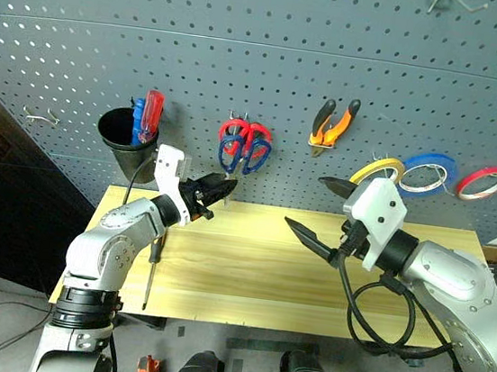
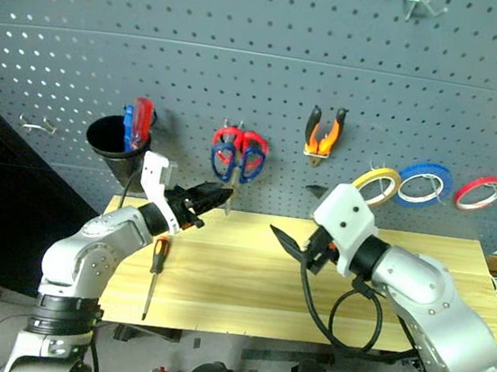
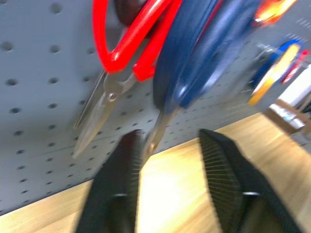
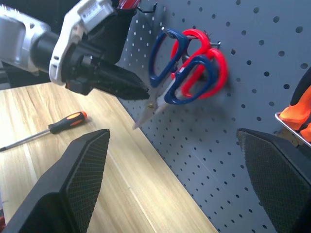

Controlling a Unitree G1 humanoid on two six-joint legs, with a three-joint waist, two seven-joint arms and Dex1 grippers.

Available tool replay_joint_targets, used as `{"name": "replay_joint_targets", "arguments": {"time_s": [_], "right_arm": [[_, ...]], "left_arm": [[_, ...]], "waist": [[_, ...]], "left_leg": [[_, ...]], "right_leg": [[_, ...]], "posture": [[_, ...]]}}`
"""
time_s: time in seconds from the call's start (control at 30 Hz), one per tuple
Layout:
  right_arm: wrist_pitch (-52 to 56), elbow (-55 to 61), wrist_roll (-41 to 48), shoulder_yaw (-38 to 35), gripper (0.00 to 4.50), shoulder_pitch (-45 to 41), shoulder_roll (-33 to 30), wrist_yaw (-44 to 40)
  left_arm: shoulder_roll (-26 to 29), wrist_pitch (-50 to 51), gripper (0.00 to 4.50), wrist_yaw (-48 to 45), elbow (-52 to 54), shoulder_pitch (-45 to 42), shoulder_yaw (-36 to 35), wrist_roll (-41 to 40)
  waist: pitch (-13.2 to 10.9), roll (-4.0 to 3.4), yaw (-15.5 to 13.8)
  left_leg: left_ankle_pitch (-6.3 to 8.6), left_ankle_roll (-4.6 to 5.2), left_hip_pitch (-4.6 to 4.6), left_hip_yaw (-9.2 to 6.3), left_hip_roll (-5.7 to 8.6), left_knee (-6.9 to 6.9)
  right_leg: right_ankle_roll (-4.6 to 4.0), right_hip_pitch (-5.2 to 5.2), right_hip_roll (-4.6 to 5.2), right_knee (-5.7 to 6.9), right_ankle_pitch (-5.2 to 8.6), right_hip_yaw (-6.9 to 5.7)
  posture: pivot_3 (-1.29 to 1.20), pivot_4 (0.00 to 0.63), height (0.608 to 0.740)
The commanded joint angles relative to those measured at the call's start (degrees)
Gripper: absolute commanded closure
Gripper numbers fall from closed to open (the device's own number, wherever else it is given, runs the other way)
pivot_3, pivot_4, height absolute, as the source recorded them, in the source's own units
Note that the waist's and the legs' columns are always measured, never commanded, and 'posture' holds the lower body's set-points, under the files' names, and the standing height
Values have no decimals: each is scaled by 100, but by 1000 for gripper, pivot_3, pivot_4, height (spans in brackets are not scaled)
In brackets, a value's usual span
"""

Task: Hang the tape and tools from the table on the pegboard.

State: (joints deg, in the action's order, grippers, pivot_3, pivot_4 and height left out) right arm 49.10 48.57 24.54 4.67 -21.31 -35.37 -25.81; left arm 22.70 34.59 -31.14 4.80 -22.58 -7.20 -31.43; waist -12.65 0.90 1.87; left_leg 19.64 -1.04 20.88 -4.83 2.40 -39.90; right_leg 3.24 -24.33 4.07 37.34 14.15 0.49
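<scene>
On the desk (image 1: 310, 275) only the slim screwdriver (image 2: 154, 272) remains, at the left. Above it the left claw (image 1: 221, 185), fingers parted and empty, sits at the blades of the blue scissors (image 1: 231, 154) hanging on the pegboard (image 1: 265, 52). Pliers (image 1: 333, 124) and yellow tape (image 1: 377, 172) hang too. The right claw (image 1: 320, 215) hovers wide, empty. Next, probably, fetching the screwdriver.

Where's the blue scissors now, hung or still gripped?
Hung. The blue scissors hang by their handles on a pegboard hook, over the red scissors; the left gripper jaws stand open around the blades.
</scene>
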Motion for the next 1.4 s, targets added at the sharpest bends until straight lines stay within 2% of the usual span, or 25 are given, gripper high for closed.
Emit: {"name": "replay_joint_targets", "arguments": {"time_s": [0.03, 0.13, 0.33, 0.5, 0.57, 0.77, 0.93, 1.23, 1.4], "right_arm": [[-152, 159, -65, -6, 0, 76, 34, 51], [-79, 181, -24, -44, 0, 228, 129, 96], [193, 225, 426, -225, 0, 503, 672, 302], [653, 219, 804, -190, 0, 550, 1030, 543], [1003, 120, 940, -191, 0, 535, 1263, 784], [1811, -112, 1408, -132, 0, 177, 1691, 1005], [2065, -222, 1462, 383, 0, -199, 1458, 769], [1915, -473, 1370, 1097, 0, -799, 1238, 367], [1711, -627, 1150, 1414, 0, -1024, 1083, 197]], "left_arm": [[36, -309, 1320, 188, 213, 184, -30, 312], [144, -401, 450, 325, 568, 625, 48, 605], [382, -1192, 450, 768, 849, 1449, -149, 1485], [641, -1019, 450, 1050, 512, 1806, -179, 1973], [783, -907, 107, 972, 335, 1910, -226, 1998], [968, 397, 24, 1478, -509, 1538, -184, 2357], [932, 1149, 24, 1275, -1204, 1046, 88, 2349], [712, 1405, 24, 1145, -2271, 544, 110, 2295], [659, 1328, 1523, 1167, -2470, 479, 50, 2270]], "waist": [[0, 0, -1], [2, -1, 9], [3, 0, -11], [10, 5, -23], [12, 6, -22], [13, 8, -23], [14, 10, -18], [16, 13, 12], [22, 17, 6]], "left_leg": [[0, 0, 0, 0, -1, 0], [0, 0, -2, 3, -1, 3], [1, -1, 0, 0, -7, 5], [0, 0, -3, -1, -2, 1], [1, 0, -4, -1, -2, 5], [0, 1, -5, -1, 3, 2], [0, 1, -7, -1, 6, 0], [0, 0, -4, 4, 4, 0], [0, -1, -3, 6, 3, -1]], "right_leg": [[0, 0, 1, 0, 0, 0], [0, 0, 4, -1, 0, 7], [-1, -3, 10, 0, 0, 8], [-1, 1, 8, 2, -1, 8], [-1, -1, 8, 4, 0, 9], [-1, -5, 0, 21, 0, 7], [-1, -10, -1, 33, 0, 6], [-1, -22, 3, 35, 0, 12], [-1, -26, 12, 41, 0, 16]], "posture": [[-76, 189, 740], [-63, 191, 740], [-50, 192, 740], [-26, 196, 740], [-26, 196, 740], [-24, 203, 740], [-27, 205, 740], [-49, 207, 740], [-49, 201, 740]]}}
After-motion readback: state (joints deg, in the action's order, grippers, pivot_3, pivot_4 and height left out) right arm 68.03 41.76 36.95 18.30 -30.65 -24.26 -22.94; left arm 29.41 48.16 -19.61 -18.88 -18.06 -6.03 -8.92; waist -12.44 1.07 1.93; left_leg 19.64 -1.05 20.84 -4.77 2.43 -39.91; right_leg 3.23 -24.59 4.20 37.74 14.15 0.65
